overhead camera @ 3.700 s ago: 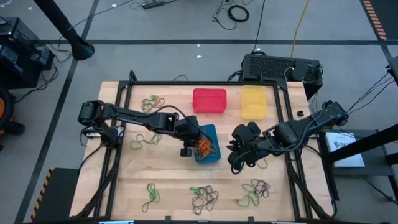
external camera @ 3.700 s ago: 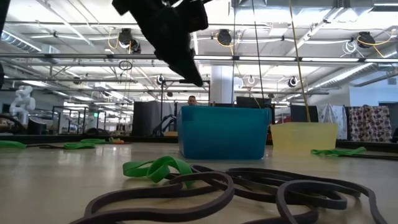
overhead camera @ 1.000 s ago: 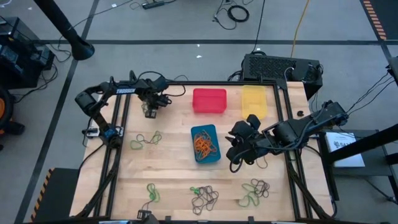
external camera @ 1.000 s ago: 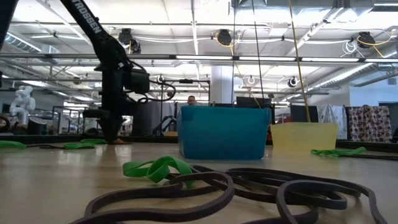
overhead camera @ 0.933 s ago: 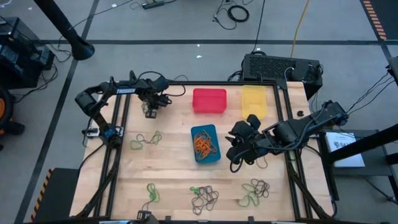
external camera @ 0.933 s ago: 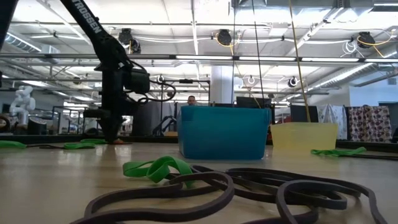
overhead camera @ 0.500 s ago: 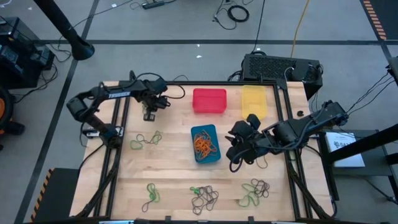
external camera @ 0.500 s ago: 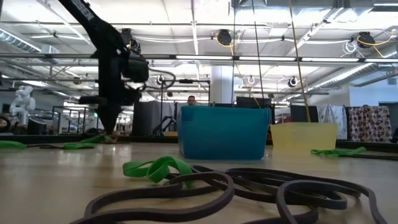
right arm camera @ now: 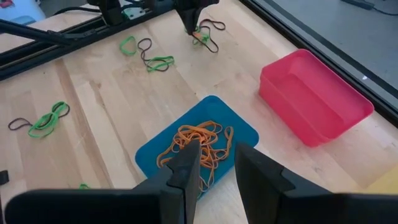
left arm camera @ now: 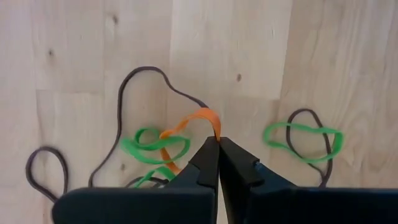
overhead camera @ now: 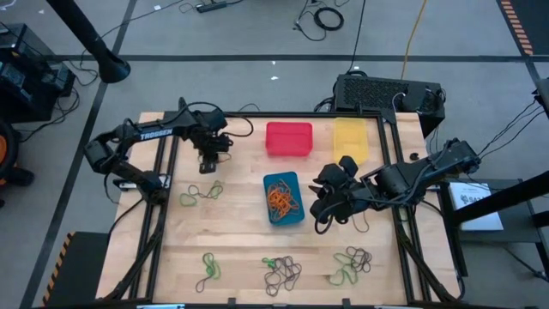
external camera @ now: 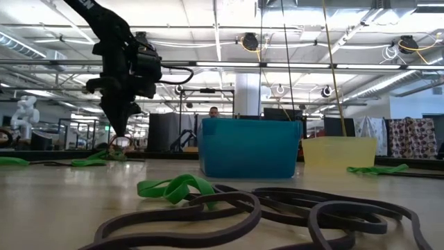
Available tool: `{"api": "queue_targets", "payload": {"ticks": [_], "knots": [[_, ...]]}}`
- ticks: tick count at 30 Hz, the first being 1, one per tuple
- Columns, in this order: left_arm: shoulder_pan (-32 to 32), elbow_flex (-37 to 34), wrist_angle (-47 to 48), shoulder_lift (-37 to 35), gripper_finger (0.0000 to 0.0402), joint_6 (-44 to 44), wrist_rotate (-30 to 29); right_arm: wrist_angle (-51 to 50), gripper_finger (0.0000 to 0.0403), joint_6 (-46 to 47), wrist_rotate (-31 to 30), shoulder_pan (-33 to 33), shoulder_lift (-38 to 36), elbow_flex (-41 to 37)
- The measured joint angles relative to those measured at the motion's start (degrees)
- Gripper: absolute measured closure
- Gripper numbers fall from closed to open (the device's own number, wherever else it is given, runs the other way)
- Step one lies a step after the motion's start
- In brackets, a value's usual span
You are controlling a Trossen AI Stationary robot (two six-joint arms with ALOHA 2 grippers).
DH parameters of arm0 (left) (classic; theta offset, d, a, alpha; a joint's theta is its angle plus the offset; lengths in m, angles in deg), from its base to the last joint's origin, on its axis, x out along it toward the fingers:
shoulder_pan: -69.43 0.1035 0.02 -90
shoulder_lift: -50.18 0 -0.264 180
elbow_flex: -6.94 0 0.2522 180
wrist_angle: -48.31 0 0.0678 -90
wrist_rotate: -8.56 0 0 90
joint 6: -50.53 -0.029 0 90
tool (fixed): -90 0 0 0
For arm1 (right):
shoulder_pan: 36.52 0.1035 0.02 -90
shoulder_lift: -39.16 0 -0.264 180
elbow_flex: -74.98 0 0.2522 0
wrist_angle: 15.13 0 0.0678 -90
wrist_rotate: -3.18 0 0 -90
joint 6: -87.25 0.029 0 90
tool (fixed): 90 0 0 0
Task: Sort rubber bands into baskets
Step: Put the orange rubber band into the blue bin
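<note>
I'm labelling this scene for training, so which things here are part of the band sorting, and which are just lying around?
Part of the job:
- orange rubber band, pinched by the shut left gripper
- blue basket holding orange bands
- red basket
- yellow basket
- loose green and dark bands

Just lying about:
- black box behind the table
- floor cables

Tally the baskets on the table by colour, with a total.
Red basket: 1
Yellow basket: 1
Blue basket: 1
Total: 3
</note>
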Motion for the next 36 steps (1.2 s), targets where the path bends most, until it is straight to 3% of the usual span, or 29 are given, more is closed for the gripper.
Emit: {"api": "queue_targets", "payload": {"ticks": [25,36], "knots": [[-0.04,0.0,-1.74,0.0,0.0391,1.78,0.36,0.59,0.0309,1.51,0.52,0.07,0.0,0.0],[-0.04,0.0,-3.74,0.0,0.0331,4.68,2.58,0.57,0.0309,1.51,0.52,0.07,0.0,0.0]]}}
